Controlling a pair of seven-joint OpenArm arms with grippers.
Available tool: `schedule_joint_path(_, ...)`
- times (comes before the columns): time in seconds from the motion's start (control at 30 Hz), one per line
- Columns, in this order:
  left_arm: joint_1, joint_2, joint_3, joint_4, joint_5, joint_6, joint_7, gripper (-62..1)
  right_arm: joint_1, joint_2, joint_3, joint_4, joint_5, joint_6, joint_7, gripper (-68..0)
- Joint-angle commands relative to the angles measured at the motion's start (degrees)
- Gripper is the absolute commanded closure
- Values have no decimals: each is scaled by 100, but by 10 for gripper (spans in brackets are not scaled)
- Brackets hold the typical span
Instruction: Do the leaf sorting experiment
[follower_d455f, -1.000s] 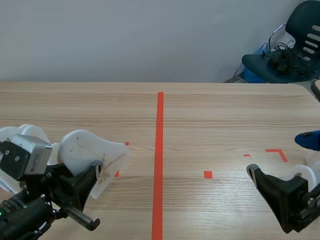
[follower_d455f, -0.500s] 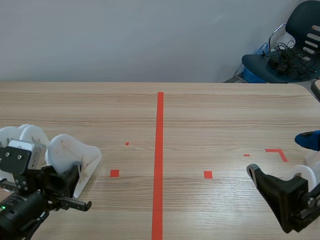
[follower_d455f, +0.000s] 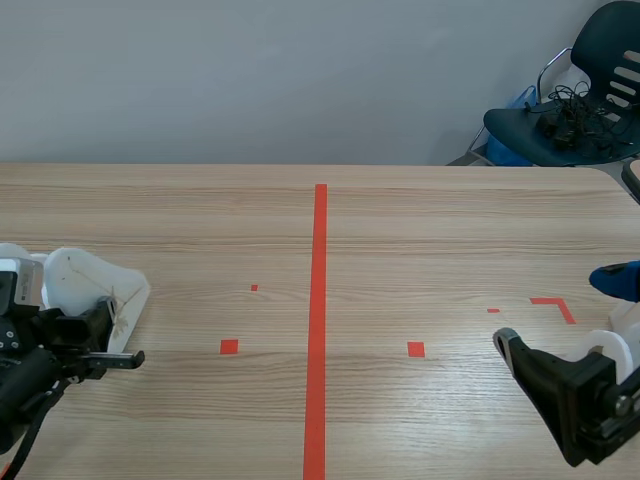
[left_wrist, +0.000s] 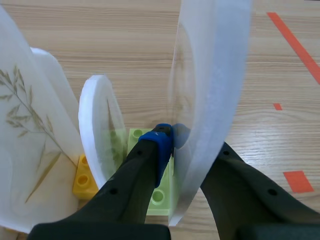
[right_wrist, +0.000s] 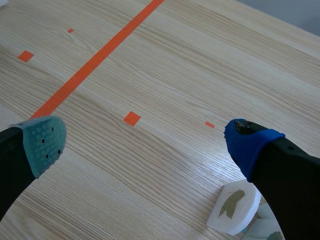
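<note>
Wood table (follower_d455f: 420, 230) w/ orange tape marks. At its left side the left gripper (left_wrist: 172, 137) sits low, clamped on an upright white leaf card (left_wrist: 210, 75) pinched btwn its fingers. The right gripper (right_wrist: 145, 142) hangs over the table's right side, fingers wide apart, nothing btwn them. Beside the held card a second card (left_wrist: 97, 130) stands at a green brick plate (left_wrist: 159, 196). Past that is a third card (left_wrist: 25, 115) w/ a dried sprig. A small flat card (right_wrist: 232, 207) w/ a leaf lies by the right gripper's blue-padded finger. A yellow brick (left_wrist: 82, 177) sits just beside the plate.
</note>
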Motion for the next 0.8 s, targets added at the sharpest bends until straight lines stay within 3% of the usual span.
schedule_joint_path(0.0, 2, -22, -15, 107, -17, -15, -98, -49, 68, -7, -24, 103, 39, -20, 46, -679)
schedule_joint_path(0.37, 90, -52, -15, 131, 28, 2, -13, -252, 68, -7, -24, 103, 39, -20, 46, -679)
schedule_joint_path(0.77, 866, -55, -186, 1733, 223, 4, -9, -258, 68, -7, -24, 103, 39, -20, 46, -679)
